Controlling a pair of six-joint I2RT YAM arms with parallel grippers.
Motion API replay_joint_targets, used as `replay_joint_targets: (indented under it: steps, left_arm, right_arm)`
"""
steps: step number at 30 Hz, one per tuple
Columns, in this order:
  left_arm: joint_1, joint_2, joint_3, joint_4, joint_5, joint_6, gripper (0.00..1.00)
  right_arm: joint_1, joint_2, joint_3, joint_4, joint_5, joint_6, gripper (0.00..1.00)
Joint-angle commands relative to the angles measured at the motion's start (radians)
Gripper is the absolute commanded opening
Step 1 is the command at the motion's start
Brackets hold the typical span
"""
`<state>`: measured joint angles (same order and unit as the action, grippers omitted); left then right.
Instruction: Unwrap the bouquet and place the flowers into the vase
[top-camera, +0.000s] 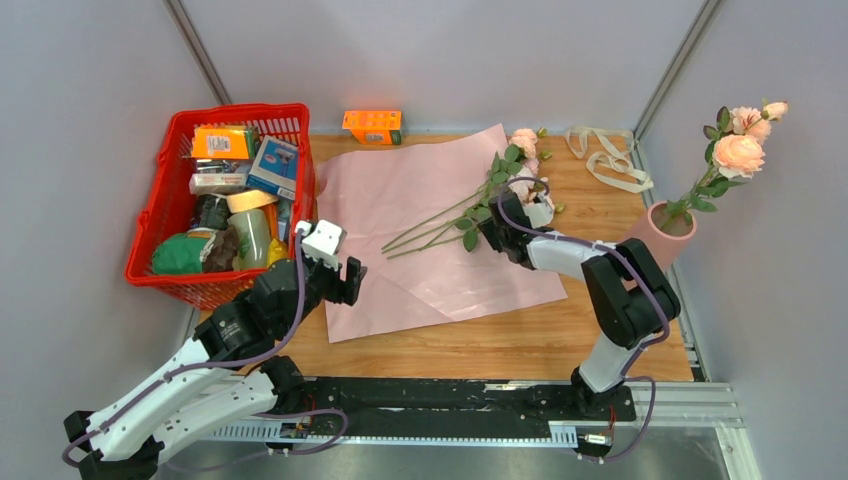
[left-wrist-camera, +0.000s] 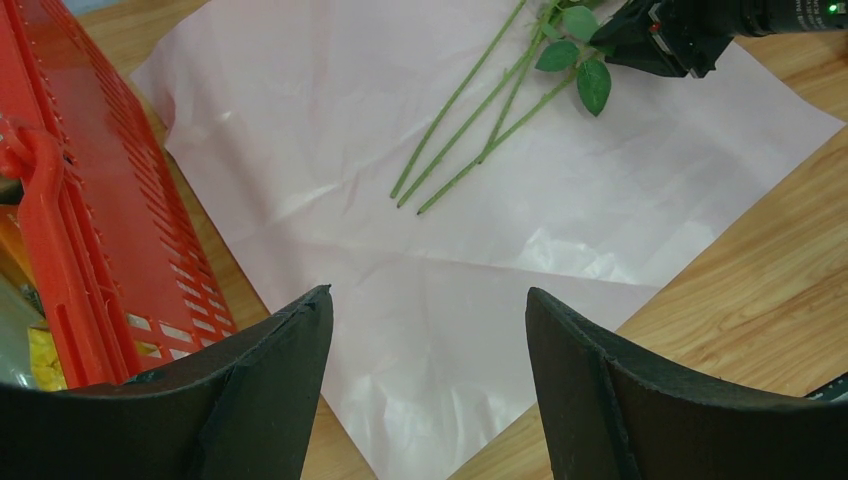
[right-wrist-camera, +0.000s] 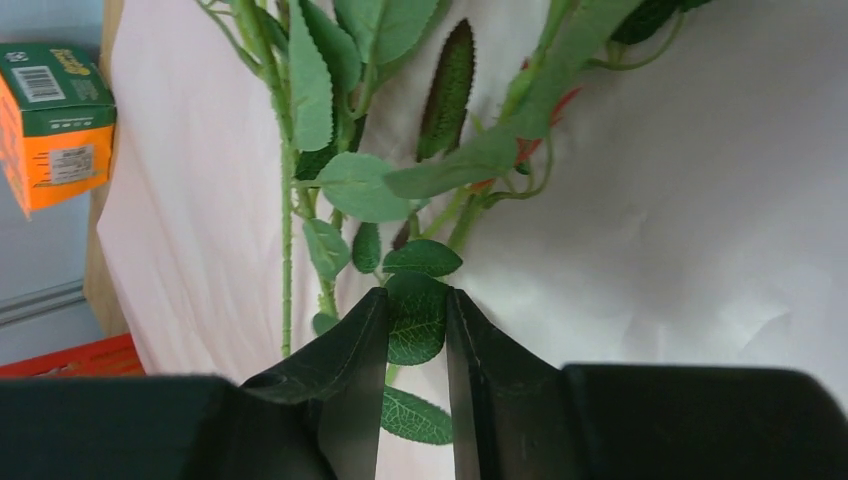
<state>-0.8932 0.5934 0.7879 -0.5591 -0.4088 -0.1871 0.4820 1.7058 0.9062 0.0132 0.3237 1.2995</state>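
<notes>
The bouquet lies unwrapped. Its pink paper sheet (top-camera: 420, 280) is spread flat on the table, and three long-stemmed flowers (top-camera: 440, 225) lie across it with blooms toward the back. My right gripper (top-camera: 492, 228) sits low over their leafy middle. Its narrow jaws (right-wrist-camera: 417, 300) are partly open over a green leaf (right-wrist-camera: 415, 325) and the stem under it. The dusty-pink vase (top-camera: 662, 235) stands at the right edge with pink roses (top-camera: 740, 150) in it. My left gripper (top-camera: 345, 270) hovers open over the paper's near left corner (left-wrist-camera: 428, 400), holding nothing.
A red basket (top-camera: 160, 170) full of groceries stands at the left, close beside my left gripper (left-wrist-camera: 428, 300). An orange box (top-camera: 372, 126) sits at the back edge. The cream ribbon (top-camera: 610, 160) lies loose at the back right.
</notes>
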Motion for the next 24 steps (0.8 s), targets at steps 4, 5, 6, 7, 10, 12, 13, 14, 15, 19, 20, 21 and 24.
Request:
replay_joint_targets:
  steps: [4,5,6,7,10,12,13,14,15,19,20,21,24]
  left_arm:
    - [0.000,-0.003,0.008,0.021,-0.001,0.015,0.79]
    - [0.000,-0.003,0.007,0.021,0.001,0.017,0.79]
    - [0.002,-0.001,0.007,0.021,-0.001,0.015,0.79]
    - [0.000,-0.003,0.007,0.019,-0.001,0.015,0.79]
    - [0.000,-0.004,0.007,0.018,-0.005,0.014,0.79]
    - [0.000,-0.004,0.007,0.016,-0.007,0.014,0.79]
    - [0.000,-0.006,0.007,0.018,-0.007,0.014,0.79]
    - [0.000,-0.006,0.008,0.018,-0.007,0.014,0.79]
    - [0.000,-0.006,0.007,0.018,-0.007,0.014,0.79]
    - [0.000,-0.012,0.013,0.014,-0.013,0.014,0.79]
    - [0.000,-0.018,0.011,0.018,-0.016,0.014,0.79]
    - [0.000,-0.023,0.010,0.019,-0.019,0.014,0.79]
    - [0.000,-0.040,0.007,0.024,-0.022,0.012,0.79]
  right_arm:
    - [0.003,0.060,0.056,-0.050,0.054,0.067,0.30]
    - [0.003,0.070,0.065,-0.048,0.051,0.066,0.31]
    - [0.003,0.084,0.069,-0.055,0.046,0.064,0.32]
    - [0.003,0.092,0.077,-0.058,0.048,0.064,0.34]
    - [0.003,0.115,0.102,-0.074,0.055,0.058,0.38]
    - [0.001,0.124,0.112,-0.084,0.064,0.052,0.38]
    - [-0.002,0.129,0.118,-0.088,0.064,0.050,0.38]
    - [-0.005,0.133,0.123,-0.096,0.063,0.049,0.38]
    - [-0.008,0.137,0.132,-0.107,0.058,0.046,0.38]
    - [-0.013,0.170,0.221,-0.284,0.075,0.063,0.35]
    - [-0.013,0.184,0.247,-0.317,0.077,0.055,0.34]
    - [-0.013,0.198,0.270,-0.350,0.083,0.053,0.34]
    - [-0.013,0.221,0.301,-0.410,0.103,0.072,0.34]
